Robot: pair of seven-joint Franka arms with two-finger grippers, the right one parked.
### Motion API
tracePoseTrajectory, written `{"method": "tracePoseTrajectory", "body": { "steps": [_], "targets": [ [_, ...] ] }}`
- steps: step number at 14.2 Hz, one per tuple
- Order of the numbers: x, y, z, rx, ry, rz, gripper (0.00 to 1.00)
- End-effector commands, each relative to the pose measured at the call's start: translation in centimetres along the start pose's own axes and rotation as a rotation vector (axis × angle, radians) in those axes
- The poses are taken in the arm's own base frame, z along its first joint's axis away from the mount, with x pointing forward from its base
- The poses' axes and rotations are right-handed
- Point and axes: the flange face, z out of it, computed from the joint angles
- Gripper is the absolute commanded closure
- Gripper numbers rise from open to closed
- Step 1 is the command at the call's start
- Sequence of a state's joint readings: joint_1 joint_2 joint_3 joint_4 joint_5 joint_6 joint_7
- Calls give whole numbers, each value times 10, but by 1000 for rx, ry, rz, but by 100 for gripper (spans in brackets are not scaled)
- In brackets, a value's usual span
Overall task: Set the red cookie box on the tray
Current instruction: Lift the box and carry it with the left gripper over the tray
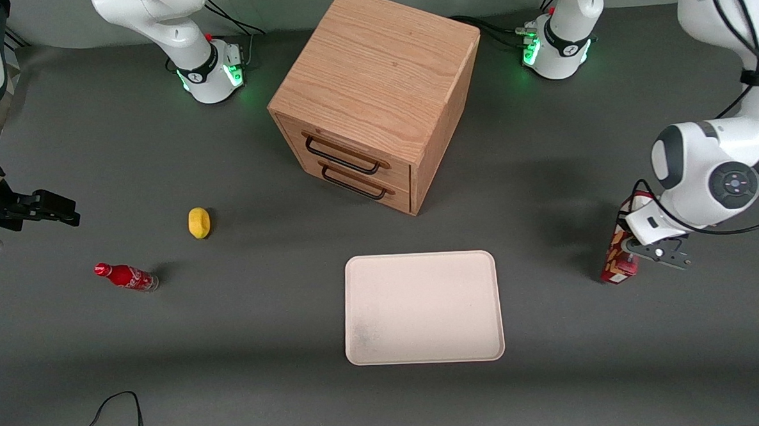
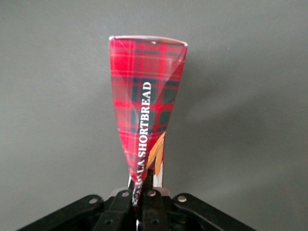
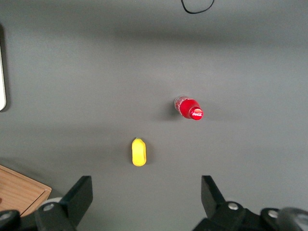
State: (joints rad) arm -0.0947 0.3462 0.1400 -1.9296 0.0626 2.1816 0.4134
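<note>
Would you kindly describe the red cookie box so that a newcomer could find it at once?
Start at the cream tray in front of the wooden drawer cabinet, then look along the table toward the working arm's end. There the left end effector is shut on the red cookie box, a long narrow tartan carton lettered SHORTBREAD. The only other red item, a small soda bottle, lies toward the parked arm's end.

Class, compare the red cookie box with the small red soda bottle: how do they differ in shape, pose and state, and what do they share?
The red cookie box is a long tartan carton with flat faces; the soda bottle is small and round with a narrow neck. The box is clamped in the gripper at the working arm's end; the bottle lies free on the table, toward the parked arm's end, near the lemon. Both are red, and neither is on the tray.
</note>
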Motion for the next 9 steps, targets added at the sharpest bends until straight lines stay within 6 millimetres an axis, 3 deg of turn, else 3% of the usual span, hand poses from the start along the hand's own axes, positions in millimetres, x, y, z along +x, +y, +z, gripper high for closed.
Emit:
{"method": "tracePoseTrajectory", "body": {
  "steps": [1,4,7,9],
  "targets": [
    [22,6,-101,-4,-22,-26,100],
    [46,50,-161,-63,-38,-139,100],
    [80,85,-183,-130,-6,-215,100],
    [114,120,-180,-161,13,-284,100]
  ]
}}
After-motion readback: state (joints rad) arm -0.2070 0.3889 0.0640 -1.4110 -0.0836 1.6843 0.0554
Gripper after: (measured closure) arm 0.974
